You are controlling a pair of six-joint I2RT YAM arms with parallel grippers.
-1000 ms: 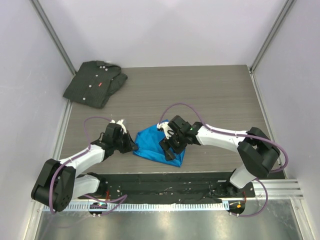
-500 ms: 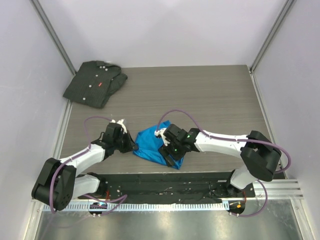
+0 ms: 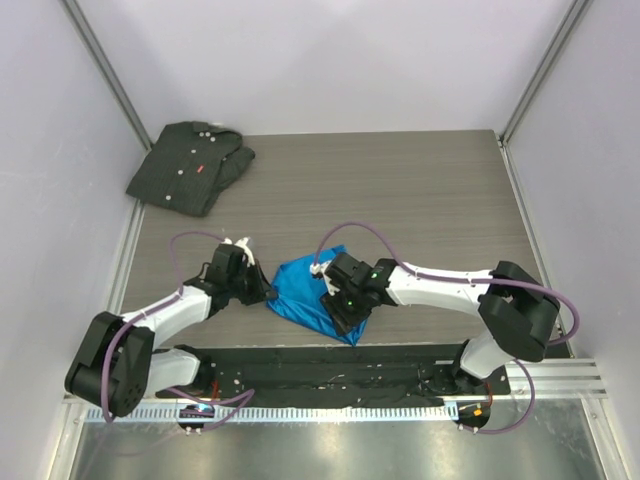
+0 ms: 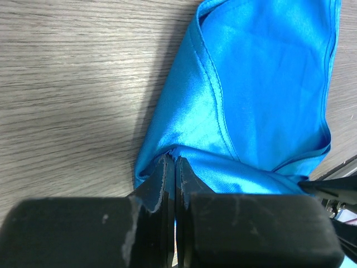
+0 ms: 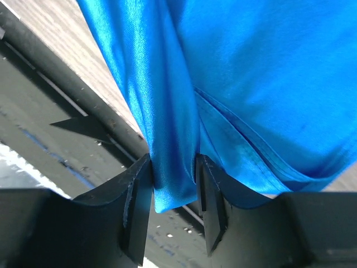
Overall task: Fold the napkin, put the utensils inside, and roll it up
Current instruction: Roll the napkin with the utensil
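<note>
Near the front edge of the worktop [image 3: 430,190], between both arms, the blue napkin [image 3: 300,285] is being held bunched and partly folded. Its left corner is being pinched by the left claw [image 4: 170,163], and a fold at its near right is lying between the part-open fingers of the right claw [image 5: 173,184]. A dark shirt [image 3: 190,165] is being carried at the far left corner, well apart.

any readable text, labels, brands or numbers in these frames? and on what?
No legible text in any view.
Red tag on the dark shirt: too small to read in the top view.
Napkin: plain blue cloth, no print or label shows in either wrist view.
</note>
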